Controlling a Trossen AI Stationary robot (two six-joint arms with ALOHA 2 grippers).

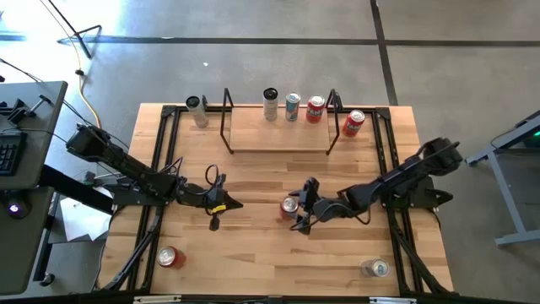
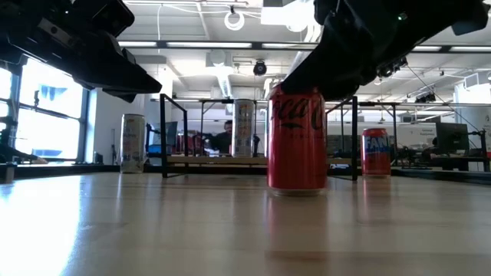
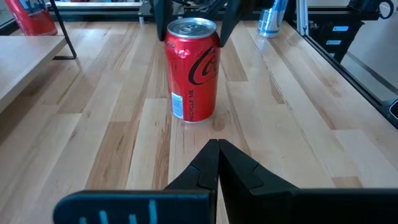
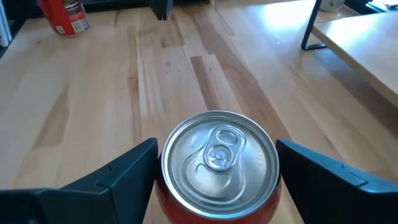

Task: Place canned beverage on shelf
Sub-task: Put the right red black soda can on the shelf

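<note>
Both fingers of my R hand (image 4: 214, 171) are standing wide open astride red can (image 4: 217, 163), not gripping; L hand (image 3: 217, 152) is shut, empty, above tabletop (image 1: 253, 253).

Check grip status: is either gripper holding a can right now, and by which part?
Nothing is held. The right gripper stands open with its fingers either side of the red can near the top, not clamped. The left gripper is shut and empty.
</note>
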